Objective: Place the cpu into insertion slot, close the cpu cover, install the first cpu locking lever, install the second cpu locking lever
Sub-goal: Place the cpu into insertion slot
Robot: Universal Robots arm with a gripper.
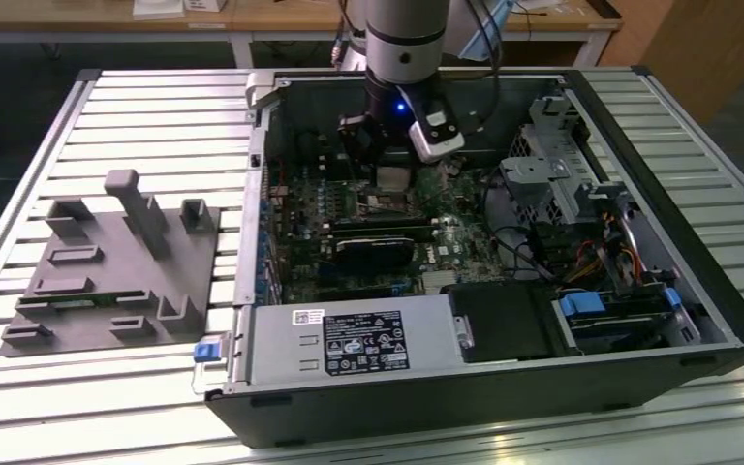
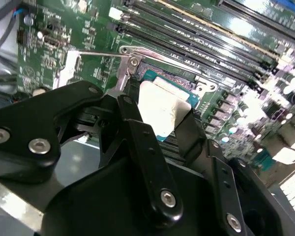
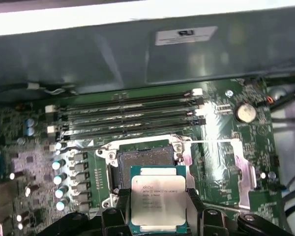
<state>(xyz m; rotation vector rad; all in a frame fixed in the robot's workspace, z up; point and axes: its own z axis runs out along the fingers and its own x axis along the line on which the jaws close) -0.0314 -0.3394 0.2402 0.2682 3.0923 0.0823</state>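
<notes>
My gripper (image 1: 391,167) hangs inside the open computer case, shut on the cpu (image 3: 157,199), a flat square chip with a silvery top. In both wrist views the black fingers (image 3: 119,209) clamp two opposite edges of the chip (image 2: 157,110). The cpu hovers a little above and to one side of the insertion slot (image 3: 143,163), a dark square socket with a silver rim on the green board. The socket is uncovered. The cpu cover (image 3: 236,169), a silver plate, lies swung open beside it. A thin locking lever (image 3: 214,141) stands out along the cover's edge.
Long black memory slots (image 3: 132,115) run beside the socket, with the case wall (image 3: 137,54) behind them. A black card (image 1: 375,254), the power supply (image 1: 346,344) and a drive cage (image 1: 546,184) crowd the case. A grey fixture block (image 1: 113,271) sits at the exterior view's left.
</notes>
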